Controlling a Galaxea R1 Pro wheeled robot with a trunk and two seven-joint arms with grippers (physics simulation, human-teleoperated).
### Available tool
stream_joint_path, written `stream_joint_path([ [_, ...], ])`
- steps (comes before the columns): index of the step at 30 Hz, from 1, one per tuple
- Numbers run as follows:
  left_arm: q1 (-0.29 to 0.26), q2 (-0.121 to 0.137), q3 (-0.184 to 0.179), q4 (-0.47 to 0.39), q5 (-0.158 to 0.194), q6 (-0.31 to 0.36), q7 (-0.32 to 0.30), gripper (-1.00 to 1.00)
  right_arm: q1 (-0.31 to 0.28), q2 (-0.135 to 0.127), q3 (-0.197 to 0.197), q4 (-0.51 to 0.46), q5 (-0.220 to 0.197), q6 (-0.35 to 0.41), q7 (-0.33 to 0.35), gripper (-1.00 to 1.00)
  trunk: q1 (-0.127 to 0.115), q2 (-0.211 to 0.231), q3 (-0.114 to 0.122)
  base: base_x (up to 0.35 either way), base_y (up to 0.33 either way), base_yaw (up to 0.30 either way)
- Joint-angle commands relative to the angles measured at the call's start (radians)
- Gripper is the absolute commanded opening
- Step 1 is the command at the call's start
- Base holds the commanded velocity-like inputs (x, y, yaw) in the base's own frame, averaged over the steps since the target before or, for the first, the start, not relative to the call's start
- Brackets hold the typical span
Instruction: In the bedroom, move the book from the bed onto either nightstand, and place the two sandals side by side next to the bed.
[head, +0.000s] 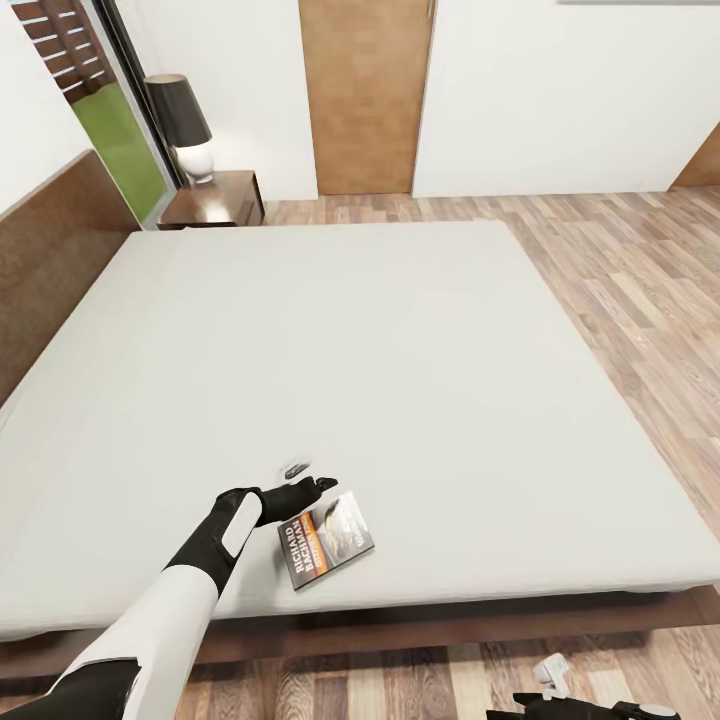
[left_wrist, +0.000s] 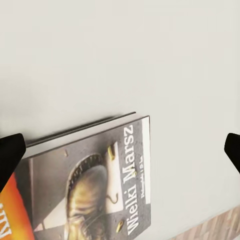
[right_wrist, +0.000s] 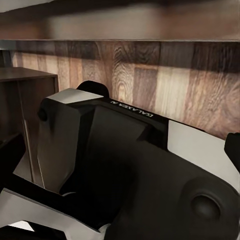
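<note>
At the far left of the head view, the dark-brown headboard (head: 50, 240) is seen along the left edge of the bed (head: 400, 300), and beyond the bed's far left corner the nightstand (head: 215, 200) is set against the white wall, with a black-shaded lamp (head: 185, 125) standing on its top beside a tall window (head: 120, 120). The left arm is stretched over the near edge of the mattress, and the left gripper (head: 305, 475) is held just above the pale-grey surface, just beyond the book's far edge. In the left wrist view its two dark fingertips (left_wrist: 10, 155) are seen at opposite edges of the picture, spread wide apart, with nothing held between them. The book (head: 325, 540) is laid flat, cover up, close to the near edge of the bed, left of that edge's middle, with its orange band and white lettering turned toward the arm; in the left wrist view the title "Wielki Marsz" is read on the cover (left_wrist: 90, 190). Further right, a light-brown wooden door (head: 365, 95) is set in the far wall, and the wood-plank floor (head: 620, 280) is spread along the right edge of the bed. At the lower right corner of the head view, the right gripper (head: 580, 705) is held low over the floor near the bed frame; whether its fingers are apart or together cannot be told. In the right wrist view, a black and white robot part (right_wrist: 130, 170) is seen before the floor planks.
</note>
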Motion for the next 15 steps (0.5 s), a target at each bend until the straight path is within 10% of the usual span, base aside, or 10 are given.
stream_joint_path([
  [1,0.000,-0.001,0.007,-0.001,0.002,0.009,-0.002,1.00,-0.001,0.001,-0.008,-0.001,0.006,0.011,0.007,1.00,0.000,0.000,-0.001,0.000,0.000,0.000],
  [15,0.000,-0.001,0.007,-0.001,0.002,0.009,-0.002,1.00,-0.001,0.002,-0.009,-0.001,0.006,0.011,0.006,1.00,0.038,-0.070,-0.032,0.000,0.000,0.000],
])
